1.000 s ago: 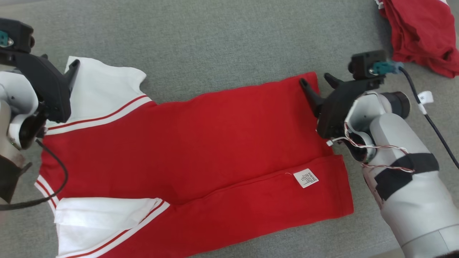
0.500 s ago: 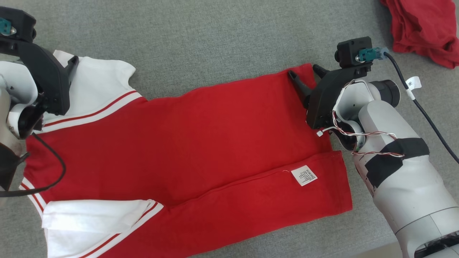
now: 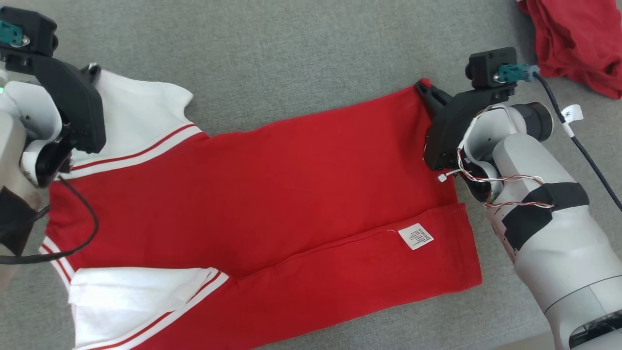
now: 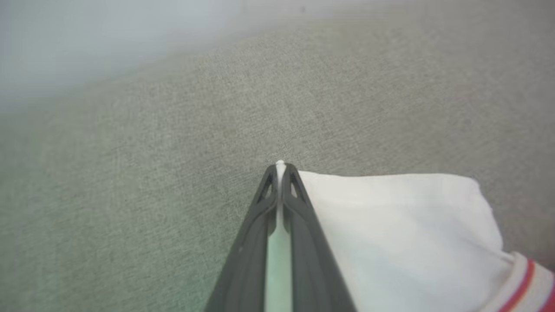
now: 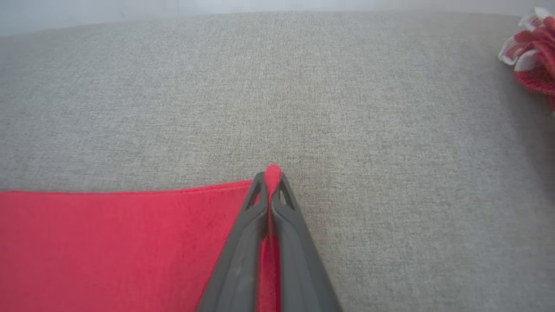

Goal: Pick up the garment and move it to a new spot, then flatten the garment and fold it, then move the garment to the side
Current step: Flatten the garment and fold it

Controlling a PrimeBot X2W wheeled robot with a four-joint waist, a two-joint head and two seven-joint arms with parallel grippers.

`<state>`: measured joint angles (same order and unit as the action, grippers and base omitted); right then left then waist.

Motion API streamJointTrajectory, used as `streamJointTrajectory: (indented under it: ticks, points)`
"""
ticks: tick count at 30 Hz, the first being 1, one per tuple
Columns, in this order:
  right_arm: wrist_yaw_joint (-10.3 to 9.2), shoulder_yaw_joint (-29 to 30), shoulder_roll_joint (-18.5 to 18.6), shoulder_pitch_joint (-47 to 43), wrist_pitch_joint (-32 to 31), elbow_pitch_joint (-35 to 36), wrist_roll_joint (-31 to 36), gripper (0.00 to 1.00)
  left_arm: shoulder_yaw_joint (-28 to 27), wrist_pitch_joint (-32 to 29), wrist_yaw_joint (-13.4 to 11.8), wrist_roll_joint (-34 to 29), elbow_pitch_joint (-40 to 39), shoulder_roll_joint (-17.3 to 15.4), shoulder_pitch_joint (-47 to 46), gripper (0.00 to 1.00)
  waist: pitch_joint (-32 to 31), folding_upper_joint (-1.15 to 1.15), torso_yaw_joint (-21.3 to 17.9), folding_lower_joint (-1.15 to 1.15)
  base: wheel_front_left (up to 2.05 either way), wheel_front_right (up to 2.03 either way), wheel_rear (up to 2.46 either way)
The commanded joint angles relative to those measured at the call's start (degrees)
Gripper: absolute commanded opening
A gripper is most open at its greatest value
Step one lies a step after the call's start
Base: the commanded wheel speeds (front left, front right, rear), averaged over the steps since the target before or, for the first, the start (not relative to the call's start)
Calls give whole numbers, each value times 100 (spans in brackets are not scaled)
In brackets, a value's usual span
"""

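A red garment [image 3: 291, 184] with white, red-striped sleeves lies spread on the grey surface, its near long edge folded over with a white label [image 3: 415, 236] showing. My left gripper [image 3: 92, 70] is shut on the far corner of the white sleeve [image 4: 390, 225]; white cloth sticks out between its fingertips [image 4: 280, 167]. At the garment's far right, my right gripper [image 3: 423, 88] is shut on the red hem corner [image 5: 273, 173]. A near white sleeve [image 3: 131, 296] lies folded at the lower left.
A second crumpled red garment [image 3: 578, 39] lies at the far right corner, also visible as a red and white bundle [image 5: 533, 56]. Grey fabric surface [image 3: 301, 53] stretches beyond the garment. A black cable [image 3: 583, 150] trails from the right wrist.
Both grippers have closed on the garment's far corners, left on the white sleeve, right on the red hem. The head camera has shifted slightly.
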<state>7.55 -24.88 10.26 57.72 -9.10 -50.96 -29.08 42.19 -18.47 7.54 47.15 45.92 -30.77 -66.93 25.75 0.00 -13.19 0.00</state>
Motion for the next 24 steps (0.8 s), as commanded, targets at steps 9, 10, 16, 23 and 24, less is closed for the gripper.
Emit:
streamJointTrajectory:
  ticks: [9, 10, 16, 23, 24]
  points:
    - [-16, -80, 228, -370, 648, -62, -162, 0, 85, 1065, -12, 386, -530, 86, 465, 0, -501, 0, 389, 0, 0, 0, 0]
    - [-16, -83, 277, -446, 739, -41, -181, 0, 68, 1209, -12, 438, -618, 102, 549, 0, -561, 0, 440, 0, 0, 0, 0]
    - [-16, -177, 513, -1007, 1196, 154, -285, 0, 12, 2007, -99, 461, -1215, 106, 1245, 0, -952, 0, 674, 0, 0, 0, 0]
    - [-16, -107, 760, -1753, 1622, 624, -374, 0, -18, 2527, -635, 489, -2385, -61, 2351, 0, -1246, 0, 909, 0, 0, 0, 0]
    - [-16, -71, 793, -1872, 1675, 703, -375, 0, -51, 2612, -744, 506, -2564, -94, 2520, 0, -1280, 0, 937, 0, 0, 0, 0]
